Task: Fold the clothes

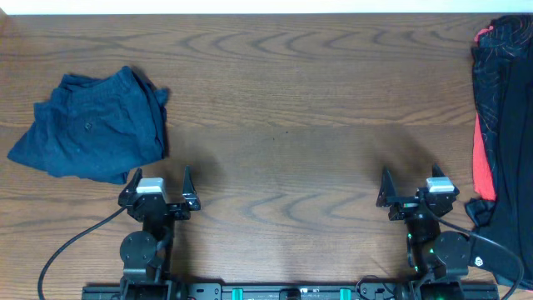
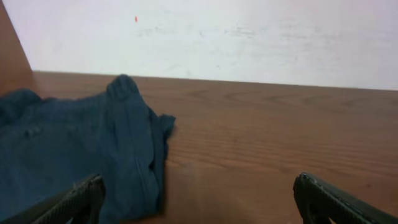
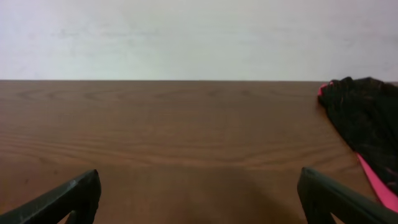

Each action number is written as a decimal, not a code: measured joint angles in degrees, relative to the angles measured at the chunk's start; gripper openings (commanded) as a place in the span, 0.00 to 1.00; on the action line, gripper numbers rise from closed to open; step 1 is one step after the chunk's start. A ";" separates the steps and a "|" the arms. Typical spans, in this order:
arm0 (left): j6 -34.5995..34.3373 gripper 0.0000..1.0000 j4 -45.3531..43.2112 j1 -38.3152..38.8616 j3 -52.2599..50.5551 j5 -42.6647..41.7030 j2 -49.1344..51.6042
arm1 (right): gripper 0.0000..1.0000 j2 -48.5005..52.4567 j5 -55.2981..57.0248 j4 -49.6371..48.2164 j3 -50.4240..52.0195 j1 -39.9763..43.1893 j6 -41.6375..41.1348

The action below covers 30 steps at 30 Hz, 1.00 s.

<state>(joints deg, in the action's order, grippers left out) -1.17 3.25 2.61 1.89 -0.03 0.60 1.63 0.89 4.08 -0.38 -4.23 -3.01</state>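
Well, nothing is folded yet: my left gripper (image 1: 160, 177) and right gripper (image 1: 410, 177) both sit wide open and empty at the bottom of the frame. The shirt (image 1: 508, 227) seems to be the plain black cloth at the lower right edge, next to the red-lined garment (image 1: 504, 83); its small white mark is too small to read.

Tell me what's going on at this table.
Nothing is being handled right now. The left gripper and right gripper both sit open near the front edge of the table, holding nothing. A crumpled blue garment lies at the left, and a black and red pile lies at the right edge. No folding has begun.
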 measured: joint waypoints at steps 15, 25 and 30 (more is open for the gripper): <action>-5.97 0.98 23.10 0.00 22.58 -2.73 20.96 | 0.99 28.65 4.11 22.75 -21.77 0.00 -6.12; -6.60 0.98 40.24 0.00 44.19 -6.67 46.21 | 0.99 54.86 4.20 35.06 -40.83 0.00 -6.91; -6.60 0.98 42.32 0.00 45.70 -7.13 49.20 | 0.99 60.50 12.59 39.41 -41.05 2.16 -14.45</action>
<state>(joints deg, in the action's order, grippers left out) -7.77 45.56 2.61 47.59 -7.16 49.80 62.13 13.47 43.48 -41.43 -2.07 -17.45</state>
